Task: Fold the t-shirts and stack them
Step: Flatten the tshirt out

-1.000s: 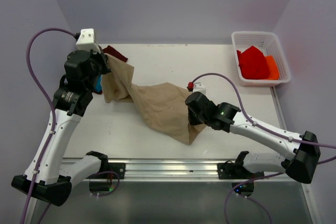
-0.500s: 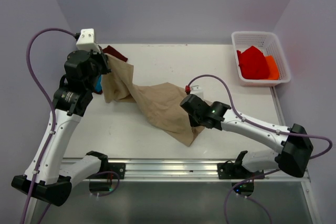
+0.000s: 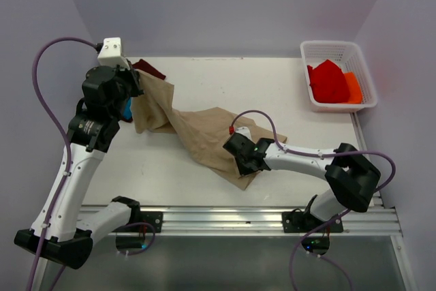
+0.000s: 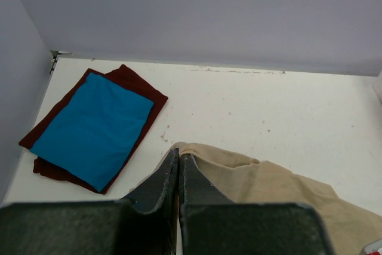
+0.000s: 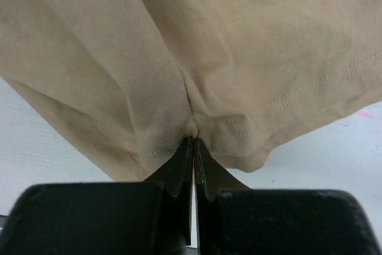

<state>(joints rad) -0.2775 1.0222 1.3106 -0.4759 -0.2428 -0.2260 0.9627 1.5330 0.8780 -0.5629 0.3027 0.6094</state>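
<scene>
The tan t-shirt (image 3: 197, 134) stretches in a twisted band across the table between both grippers. My left gripper (image 3: 134, 90) is shut on one edge of it at the back left; in the left wrist view the closed tips (image 4: 178, 154) pinch the tan cloth (image 4: 268, 186). My right gripper (image 3: 242, 163) is shut on the stitched hem near the front middle, the tips (image 5: 193, 139) pinching bunched tan fabric (image 5: 209, 40). The folded blue t-shirt (image 4: 92, 129) lies on the folded maroon t-shirt (image 4: 136, 82) in the back left corner, partly hidden by the left arm from above.
A white basket (image 3: 308, 51) at the back right holds a red cloth (image 3: 329, 81) and an orange cloth (image 3: 353, 87). Bare white table (image 3: 225, 80) lies between the tan shirt and the basket. Walls close in the left, back and right.
My right gripper has moved down toward the table with the tan hem in it, the right arm folding at the elbow. The left arm has not moved.
</scene>
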